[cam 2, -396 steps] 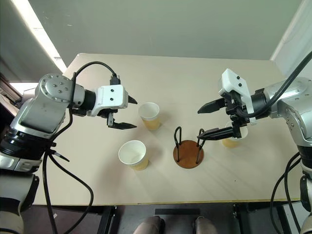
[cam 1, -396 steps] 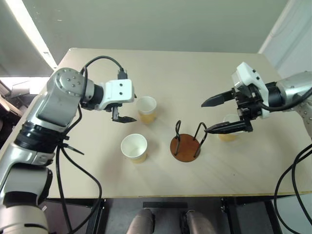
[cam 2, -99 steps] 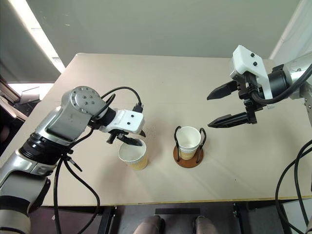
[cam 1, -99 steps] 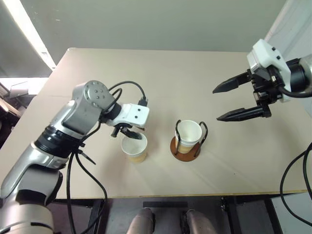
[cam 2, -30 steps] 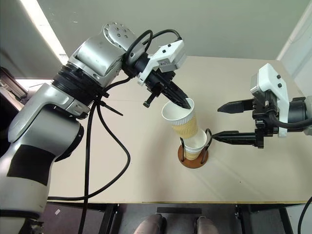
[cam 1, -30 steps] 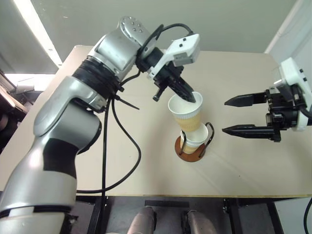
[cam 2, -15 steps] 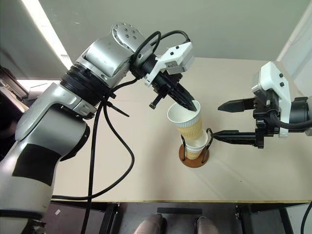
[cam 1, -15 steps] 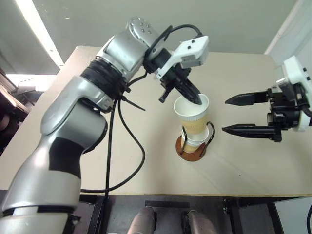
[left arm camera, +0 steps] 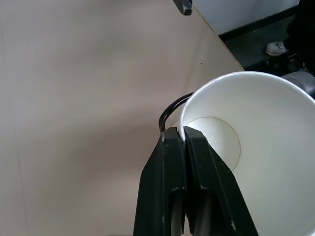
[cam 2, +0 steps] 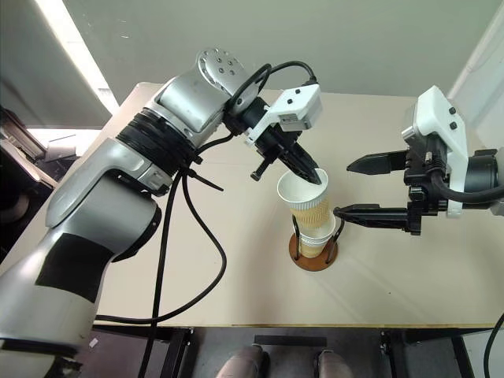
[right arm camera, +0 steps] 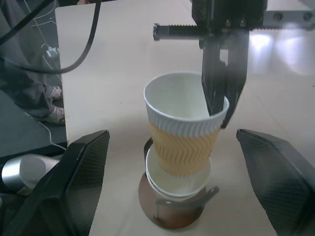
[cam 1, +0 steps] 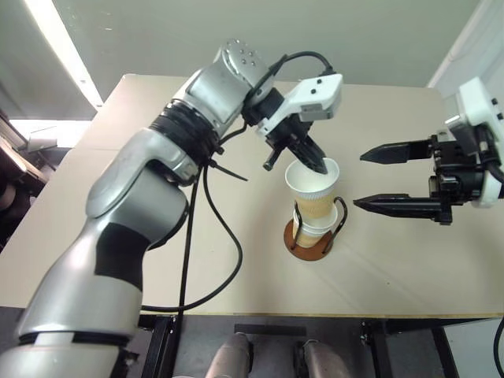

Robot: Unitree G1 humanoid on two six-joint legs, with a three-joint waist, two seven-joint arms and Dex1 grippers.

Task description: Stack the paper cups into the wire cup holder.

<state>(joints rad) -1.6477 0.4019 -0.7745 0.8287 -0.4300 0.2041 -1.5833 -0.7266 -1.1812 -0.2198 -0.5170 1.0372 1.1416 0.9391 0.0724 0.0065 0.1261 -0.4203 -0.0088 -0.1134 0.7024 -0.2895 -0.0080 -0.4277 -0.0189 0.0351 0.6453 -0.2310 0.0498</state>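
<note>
My left gripper (cam 1: 321,166) is shut on the rim of a paper cup (cam 1: 313,189), one finger inside it and one outside. This cup has a white inside and a tan ribbed wall. It stands nearly upright over the wire cup holder (cam 1: 295,246), with its bottom sunk into the white rim of a cup (right arm camera: 162,184) nested between the black wire loops. The left wrist view shows the pinched rim (left arm camera: 183,133) and one wire loop (left arm camera: 170,110) behind it. My right gripper (cam 1: 359,180) is open, level with the stack and a little to its right, touching nothing.
The stack stands on a pale wooden table (cam 1: 157,197) with bare surface on all sides. The table's front edge (cam 1: 315,316) runs close below the holder. Black cables hang from my left arm (cam 1: 197,228) over the table's left half.
My left gripper has carried the cup right and down a little, with its bottom in the nested cup. The right gripper has stayed open and moved slightly left.
</note>
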